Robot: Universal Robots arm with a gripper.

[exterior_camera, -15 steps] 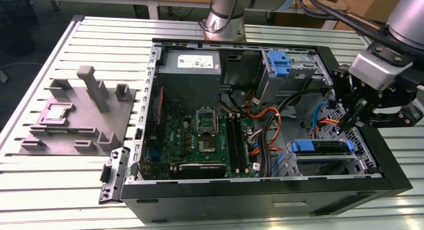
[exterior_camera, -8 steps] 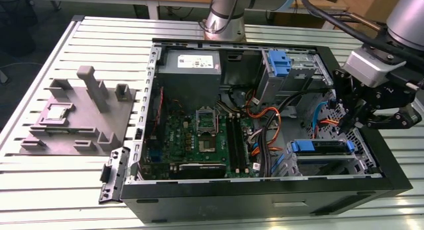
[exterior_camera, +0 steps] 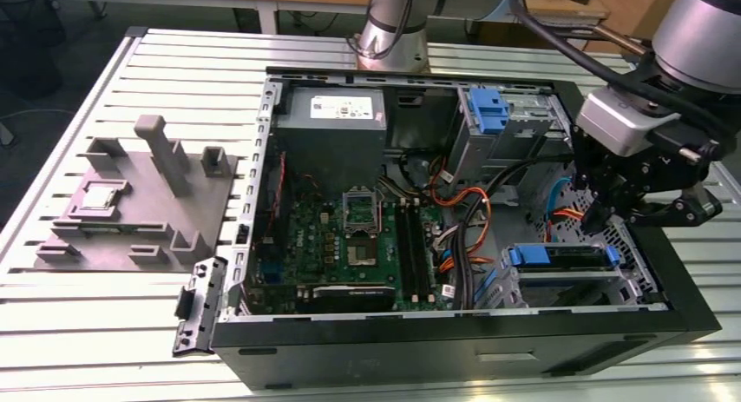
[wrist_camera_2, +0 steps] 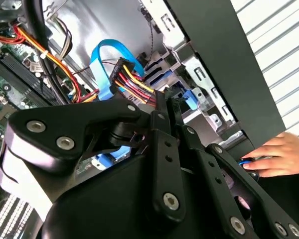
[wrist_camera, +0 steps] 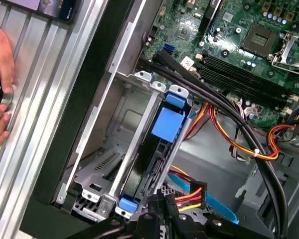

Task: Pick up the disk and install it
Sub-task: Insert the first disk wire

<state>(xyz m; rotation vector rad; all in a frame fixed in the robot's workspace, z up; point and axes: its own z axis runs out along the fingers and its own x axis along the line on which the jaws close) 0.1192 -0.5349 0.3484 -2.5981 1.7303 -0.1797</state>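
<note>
The disk (exterior_camera: 564, 256) lies in the drive bay at the case's front corner on the exterior view's right, its blue bracket facing up. In the first wrist view the disk (wrist_camera: 167, 124) stands edge-on between the bay's metal rails. My gripper (exterior_camera: 600, 218) hangs just above the bay and a little toward the back of the case, apart from the disk. Both wrist views show its black fingers (wrist_camera: 162, 206) close together with the coloured cables held between them. In the second wrist view the fingertips (wrist_camera_2: 164, 107) point at the bundle of red, yellow and blue cables.
A person's hand (wrist_camera: 0, 84) rests on the slatted table beside the case, also seen as a hand (wrist_camera_2: 276, 154) in the second wrist view. An upright blue carrier (exterior_camera: 487, 107) and grey power supply (exterior_camera: 336, 115) sit at the case's back. A grey fixture (exterior_camera: 139, 202) stands on the exterior view's left.
</note>
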